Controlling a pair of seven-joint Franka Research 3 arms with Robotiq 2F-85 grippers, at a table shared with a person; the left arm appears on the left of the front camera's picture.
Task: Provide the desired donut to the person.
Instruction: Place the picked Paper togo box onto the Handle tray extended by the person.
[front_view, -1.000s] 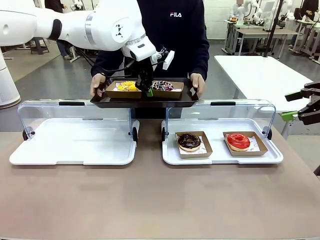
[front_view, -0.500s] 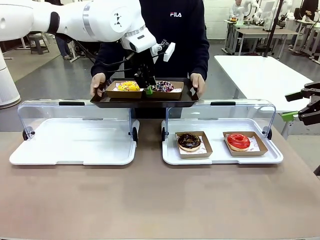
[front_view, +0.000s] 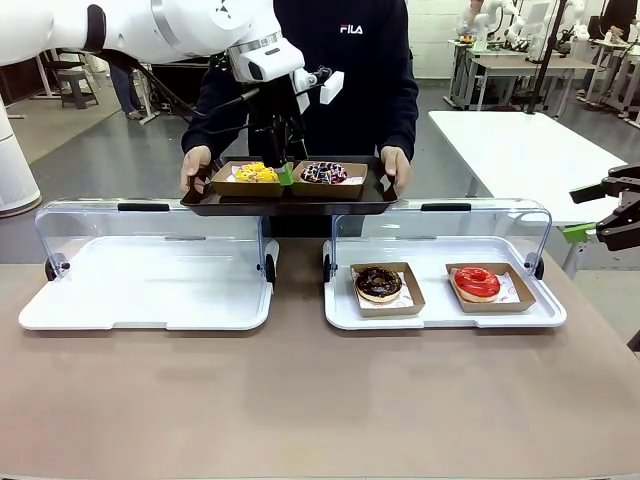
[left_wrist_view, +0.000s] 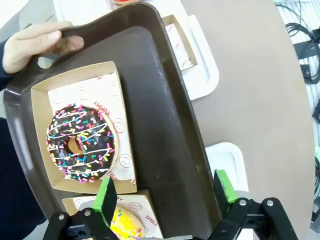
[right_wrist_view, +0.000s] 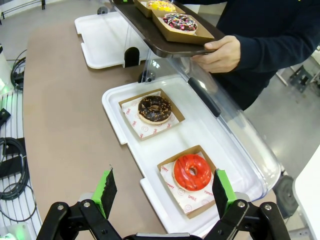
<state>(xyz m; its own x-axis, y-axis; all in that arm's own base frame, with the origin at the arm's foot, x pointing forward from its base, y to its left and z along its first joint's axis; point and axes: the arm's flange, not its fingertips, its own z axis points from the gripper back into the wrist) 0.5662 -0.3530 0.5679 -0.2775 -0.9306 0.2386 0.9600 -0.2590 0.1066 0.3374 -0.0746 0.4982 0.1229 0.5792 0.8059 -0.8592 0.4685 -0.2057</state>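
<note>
The person in a black sweatshirt holds a dark tray by both ends across the table. In its two cardboard boxes lie a yellow donut and a chocolate sprinkle donut. My left gripper hovers just above the gap between the boxes. In the left wrist view it is open and holds nothing, with the sprinkle donut ahead of it. My right gripper is open at the far right, to the right of a chocolate donut and a red donut.
Two white display trays with raised clear lids lie on the brown table. The left one is bare. The right one holds the boxed chocolate donut and red donut. A white table stands at the back right.
My left gripper has risen a little from between the two boxes and the arm has drawn back to the left. Tray, donuts and right arm have not moved.
</note>
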